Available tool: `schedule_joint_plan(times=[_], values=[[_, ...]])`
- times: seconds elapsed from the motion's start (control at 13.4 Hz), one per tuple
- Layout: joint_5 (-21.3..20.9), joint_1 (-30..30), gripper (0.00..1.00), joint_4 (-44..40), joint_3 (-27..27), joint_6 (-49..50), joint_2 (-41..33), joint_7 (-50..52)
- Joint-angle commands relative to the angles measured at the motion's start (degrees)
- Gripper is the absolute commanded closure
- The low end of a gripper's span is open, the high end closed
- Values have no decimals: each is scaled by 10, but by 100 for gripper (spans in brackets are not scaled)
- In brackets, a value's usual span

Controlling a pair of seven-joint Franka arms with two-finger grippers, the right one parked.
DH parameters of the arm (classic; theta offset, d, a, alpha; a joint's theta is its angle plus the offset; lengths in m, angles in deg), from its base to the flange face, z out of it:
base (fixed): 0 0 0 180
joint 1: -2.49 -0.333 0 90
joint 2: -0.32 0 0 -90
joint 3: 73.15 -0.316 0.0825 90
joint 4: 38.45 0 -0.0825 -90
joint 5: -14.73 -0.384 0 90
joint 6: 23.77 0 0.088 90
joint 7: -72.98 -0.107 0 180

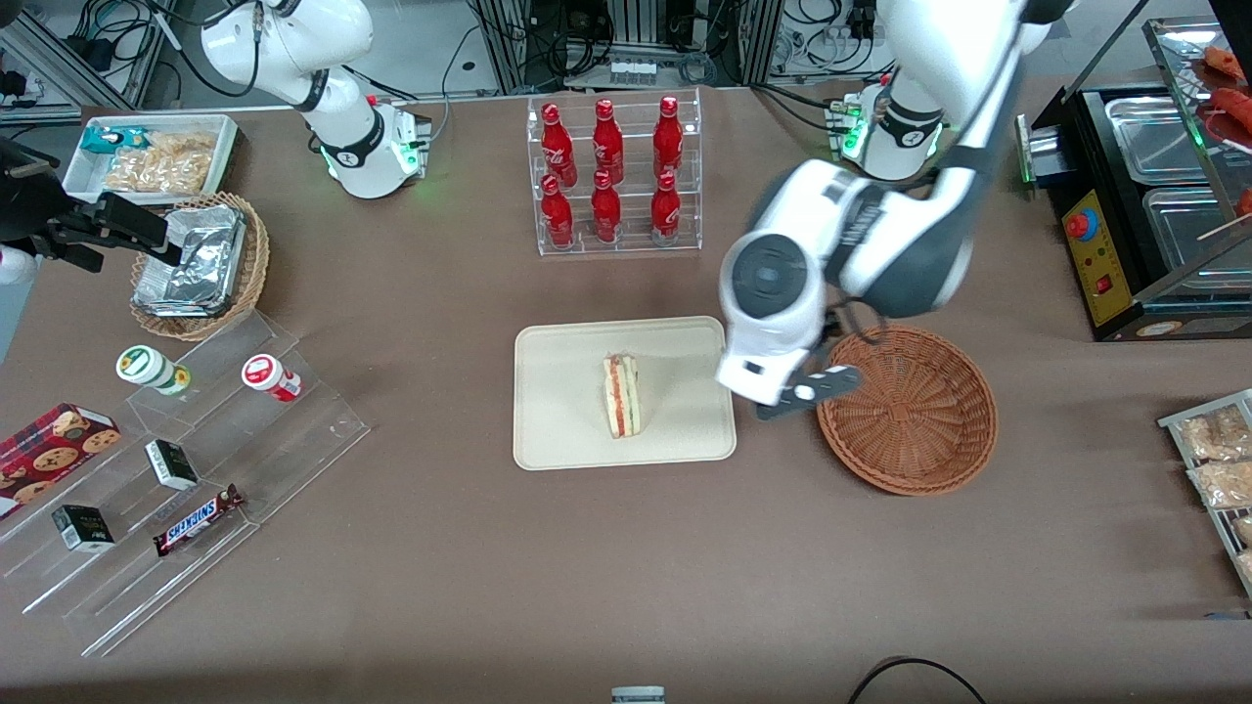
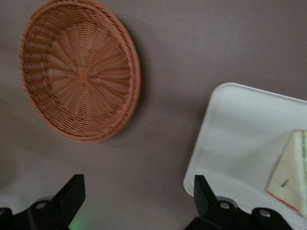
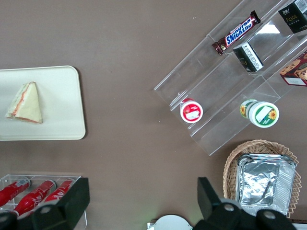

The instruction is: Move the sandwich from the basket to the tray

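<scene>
The sandwich (image 1: 622, 395) lies on the cream tray (image 1: 567, 430) near its middle, its red and green filling showing on the cut edge. The reddish-brown wicker basket (image 1: 910, 411) sits beside the tray, toward the working arm's end, and holds nothing. My left gripper (image 1: 807, 391) hangs above the table over the gap between tray and basket, open and empty. The left wrist view shows the gripper (image 2: 139, 191) with its fingers wide apart, the basket (image 2: 79, 72), the tray (image 2: 240, 129) and the sandwich (image 2: 290, 170). The right wrist view shows the sandwich (image 3: 26, 103) on the tray (image 3: 57, 120).
A clear rack of red bottles (image 1: 611, 176) stands farther from the camera than the tray. A tan basket of foil packets (image 1: 196, 264), a white snack bin (image 1: 152, 156) and stepped acrylic shelves (image 1: 176, 469) lie toward the parked arm's end. A black warmer (image 1: 1144, 196) stands toward the working arm's end.
</scene>
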Motion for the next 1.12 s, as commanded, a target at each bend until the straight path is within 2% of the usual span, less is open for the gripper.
schedule_joint_plan(times=[0.0, 0.15, 0.45, 0.6, 0.75, 1.05], values=[[1, -42, 0, 54, 6, 4, -49, -37], [2, -80, 0, 61, 7, 5, -67, -52], [22, -147, 0, 83, 11, 22, -106, -154], [46, -206, 0, 81, 48, 57, -126, -233], [46, -275, 0, 84, 109, 73, -143, -276], [46, -313, 0, 138, 119, 80, -219, -370]])
